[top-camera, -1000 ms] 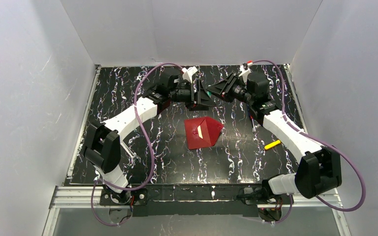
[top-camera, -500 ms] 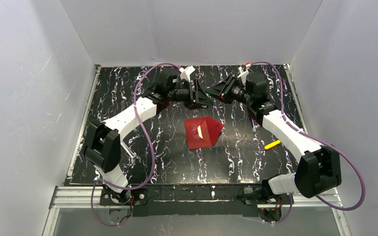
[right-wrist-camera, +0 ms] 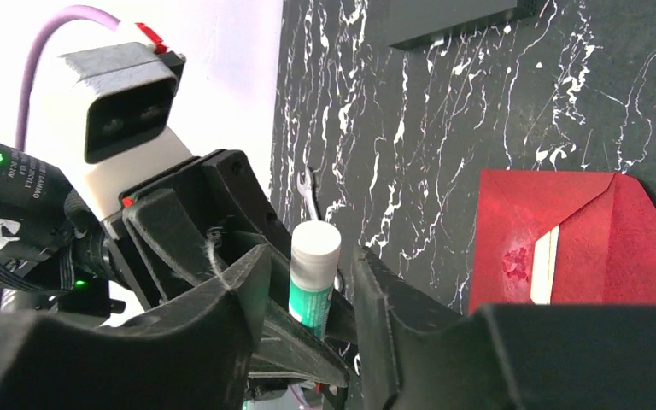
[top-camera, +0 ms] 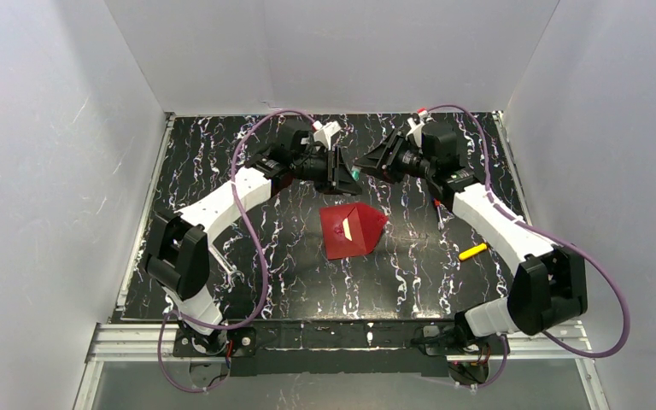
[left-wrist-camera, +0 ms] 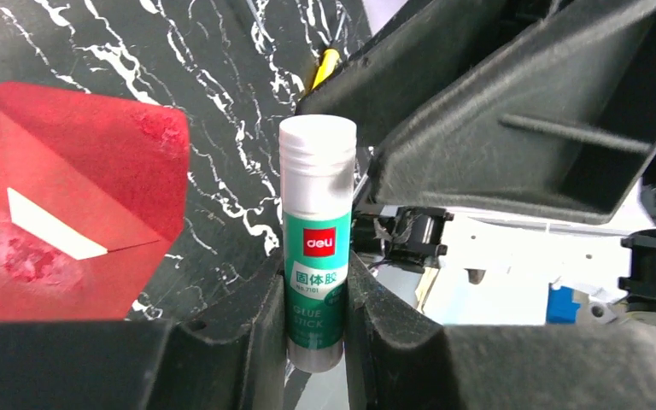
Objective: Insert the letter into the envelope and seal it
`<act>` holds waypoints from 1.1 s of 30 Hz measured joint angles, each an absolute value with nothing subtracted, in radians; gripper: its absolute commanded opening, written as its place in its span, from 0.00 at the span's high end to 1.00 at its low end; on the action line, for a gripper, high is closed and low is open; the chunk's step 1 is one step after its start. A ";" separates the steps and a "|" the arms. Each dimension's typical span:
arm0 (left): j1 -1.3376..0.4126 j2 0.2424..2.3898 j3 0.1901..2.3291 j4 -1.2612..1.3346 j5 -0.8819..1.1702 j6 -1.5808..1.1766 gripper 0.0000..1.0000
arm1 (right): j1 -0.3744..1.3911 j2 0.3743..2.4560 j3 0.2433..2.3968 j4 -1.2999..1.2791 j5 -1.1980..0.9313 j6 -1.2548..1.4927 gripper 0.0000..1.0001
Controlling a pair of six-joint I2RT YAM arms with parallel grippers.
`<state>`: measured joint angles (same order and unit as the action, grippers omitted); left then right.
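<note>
- Right gripper [right-wrist-camera: 314, 265]: its dark fingers [right-wrist-camera: 393, 325] stand apart on either side of a white-capped, green-labelled glue stick [right-wrist-camera: 314, 246], with gaps showing.
- The red envelope [right-wrist-camera: 589, 248] lies flat on the black marbled worktop [right-wrist-camera: 444, 128], with a cream sliver of the letter [right-wrist-camera: 547, 265] showing.
- The left arm's wrist camera [right-wrist-camera: 124, 102] is at the left.

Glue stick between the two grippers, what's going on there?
The left gripper is clamped on the green body of the glue stick, raised above the far part of the table. The right gripper stands open around its white cap. The red envelope lies flat at mid-table, with a cream sliver of the letter showing. I can't tell whether the flap is stuck down.
</note>
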<state>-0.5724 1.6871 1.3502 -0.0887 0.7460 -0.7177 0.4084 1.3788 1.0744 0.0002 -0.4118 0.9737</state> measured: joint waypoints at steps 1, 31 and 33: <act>-0.571 1.687 1.358 -0.121 0.744 -0.685 1.00 | 0.408 1.393 1.095 -0.022 -0.419 0.962 0.55; -0.513 1.642 1.427 -0.295 0.914 -0.289 1.00 | 0.347 1.447 1.196 -0.075 -0.711 0.970 0.99; -0.498 1.618 1.394 -0.320 0.935 -0.274 1.00 | 0.299 1.445 1.196 -0.034 -0.720 1.004 0.99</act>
<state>-0.4984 1.6176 1.3941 -0.3202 0.9348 -0.2745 0.2985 1.4448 1.1965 -0.0341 -0.7204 1.0042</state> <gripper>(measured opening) 0.218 0.232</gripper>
